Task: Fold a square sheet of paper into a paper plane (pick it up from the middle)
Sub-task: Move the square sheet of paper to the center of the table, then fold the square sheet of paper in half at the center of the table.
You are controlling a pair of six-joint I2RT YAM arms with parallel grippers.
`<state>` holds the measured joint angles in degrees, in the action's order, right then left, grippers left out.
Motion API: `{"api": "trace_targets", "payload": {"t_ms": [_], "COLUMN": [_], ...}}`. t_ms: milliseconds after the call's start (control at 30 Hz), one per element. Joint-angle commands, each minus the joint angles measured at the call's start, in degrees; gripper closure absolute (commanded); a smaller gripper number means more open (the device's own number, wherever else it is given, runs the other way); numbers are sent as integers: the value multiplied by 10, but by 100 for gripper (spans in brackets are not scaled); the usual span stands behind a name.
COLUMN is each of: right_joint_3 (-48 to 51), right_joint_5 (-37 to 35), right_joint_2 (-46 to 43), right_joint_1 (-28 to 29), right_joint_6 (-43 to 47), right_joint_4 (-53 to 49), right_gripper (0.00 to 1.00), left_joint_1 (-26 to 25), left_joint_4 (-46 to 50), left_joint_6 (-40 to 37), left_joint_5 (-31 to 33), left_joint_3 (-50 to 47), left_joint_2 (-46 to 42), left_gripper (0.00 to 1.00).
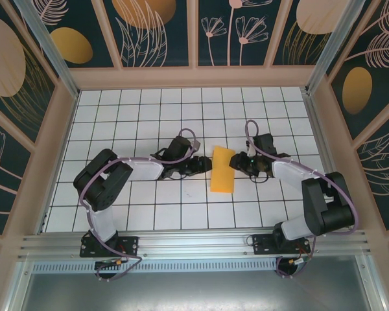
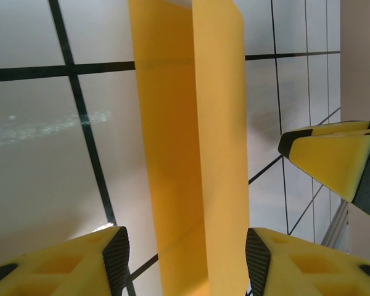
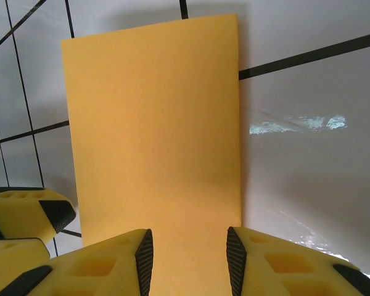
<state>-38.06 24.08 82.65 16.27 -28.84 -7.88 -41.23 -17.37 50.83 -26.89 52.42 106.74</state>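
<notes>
The whole cell is viewed from above and behind the arm bases by the top external camera, which is tilted down onto the gridded table (image 1: pixel 181 207). Each wrist view is taken from just behind its own fingers, very near the table. The left gripper (image 2: pixel 186 239) and right gripper (image 3: pixel 189 235) are faced toward each other, so the orange paper (image 2: pixel 185 123) ahead of both sets of fingertips is shared, as in the top view

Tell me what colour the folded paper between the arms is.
The folded paper is plain bright orange, seen best in the right wrist view.
</notes>
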Motion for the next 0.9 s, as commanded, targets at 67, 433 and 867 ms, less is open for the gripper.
{"api": "trace_targets", "payload": {"t_ms": [67, 433, 867], "right_joint_3": [16, 36, 52], "right_joint_5": [-3, -13, 111], "right_joint_2": [-5, -19, -9], "right_joint_1": [-1, -7, -46], "right_joint_6": [0, -9, -29], "right_joint_4": [10, 21, 112], "right_gripper": [60, 64, 81], "left_joint_1": [0, -12, -15], "left_joint_4": [-46, -33, 80], "left_joint_6": [25, 25, -47], "left_joint_5": [-51, -78, 11], "left_joint_3": [24, 90, 114], "left_joint_2": [24, 84, 98], "left_gripper": [46, 56, 81]}}
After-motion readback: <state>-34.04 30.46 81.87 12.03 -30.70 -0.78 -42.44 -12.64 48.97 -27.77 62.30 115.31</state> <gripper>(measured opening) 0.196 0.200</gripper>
